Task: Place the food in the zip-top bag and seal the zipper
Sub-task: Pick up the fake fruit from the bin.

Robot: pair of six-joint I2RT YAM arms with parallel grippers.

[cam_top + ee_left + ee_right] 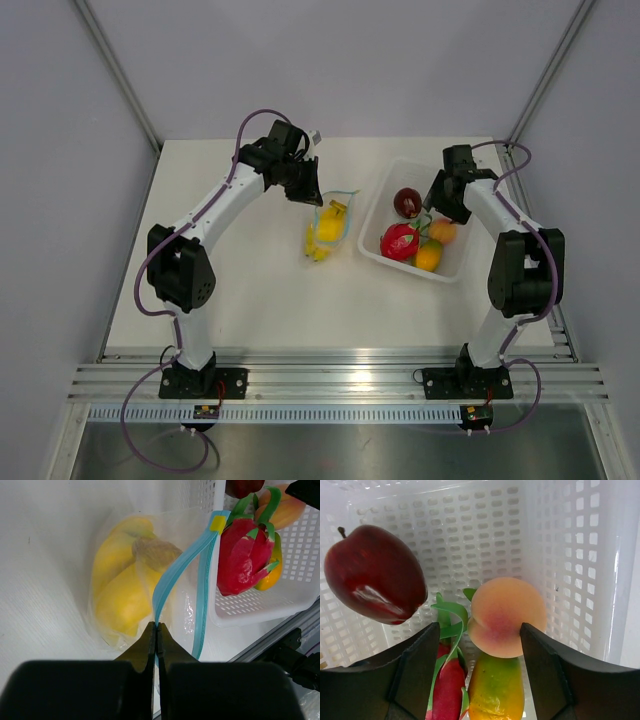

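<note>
The clear zip-top bag (330, 225) lies mid-table with the yellow banana bunch (122, 580) inside it. Its light-blue zipper (175, 575) stands parted at the mouth. My left gripper (157, 626) is shut partway along one side of that strip, at the bag's far edge (305, 190). My right gripper (480, 630) hangs open inside the white tray (495, 525), above the orange-pink peach (507, 615). The peach lies between the fingers, close to the right one and apart from the left. In the top view the peach (442, 232) shows just below the right gripper (445, 200).
The white slotted tray (385, 185) sits right of the bag and also holds a red apple (375, 575), a pink dragon fruit (447, 685) with green leaves, and a yellow-green mango (497, 690). The tray's wall (300, 580) is close beside the bag's mouth.
</note>
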